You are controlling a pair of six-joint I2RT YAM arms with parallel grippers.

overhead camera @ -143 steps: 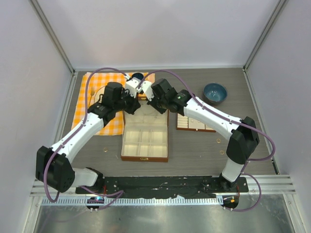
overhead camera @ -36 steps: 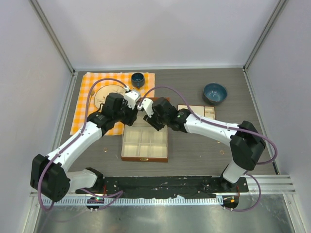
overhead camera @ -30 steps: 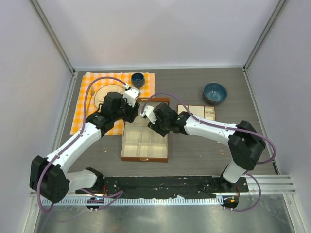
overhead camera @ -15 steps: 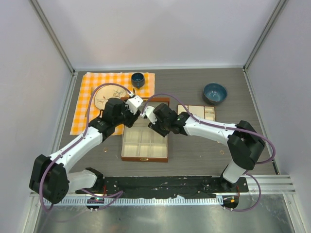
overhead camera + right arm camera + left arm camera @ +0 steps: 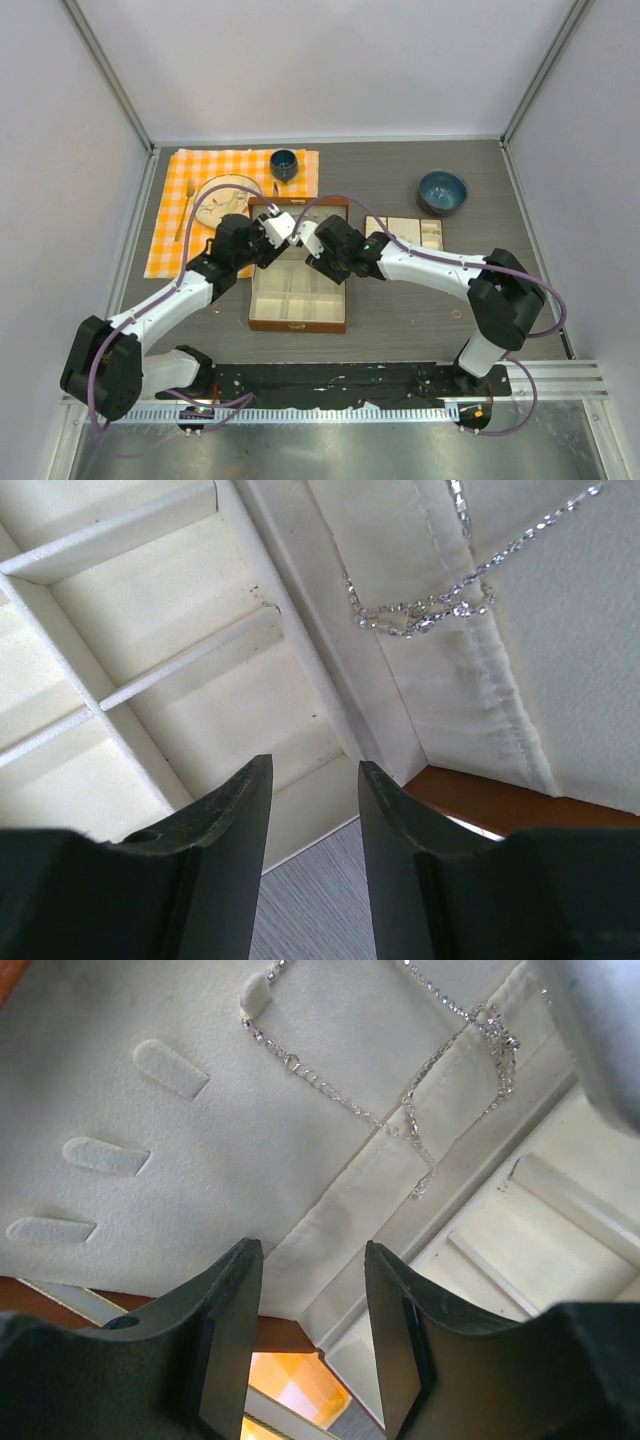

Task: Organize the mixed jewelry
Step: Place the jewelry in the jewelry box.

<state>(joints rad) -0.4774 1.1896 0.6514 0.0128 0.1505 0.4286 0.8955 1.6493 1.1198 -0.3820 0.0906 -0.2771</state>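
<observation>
The brown jewelry box (image 5: 298,322) lies open, its lid (image 5: 300,207) standing at the back. A thin silver chain necklace (image 5: 400,1110) hangs on the lid's cream lining and drapes over the pocket's edge; the right wrist view shows its bunched end (image 5: 430,605). My left gripper (image 5: 281,231) is open just in front of the lid, its fingers (image 5: 225,1310) empty, below the chain. My right gripper (image 5: 308,240) is open next to it over the box's back compartments (image 5: 170,590), holding nothing. A tiny copper ring (image 5: 457,313) lies on the table by the right arm.
An orange checked cloth (image 5: 165,235) at the back left carries a plate (image 5: 225,195), a gold spoon (image 5: 185,215) and a dark cup (image 5: 284,162). A blue bowl (image 5: 442,190) stands back right. A cream insert tray (image 5: 405,228) lies right of the box.
My left gripper has come off the plate, moving down and a little nearer until it faces the box lid beside the right gripper. The right arm has moved across and down. Both jaws have opened part way.
</observation>
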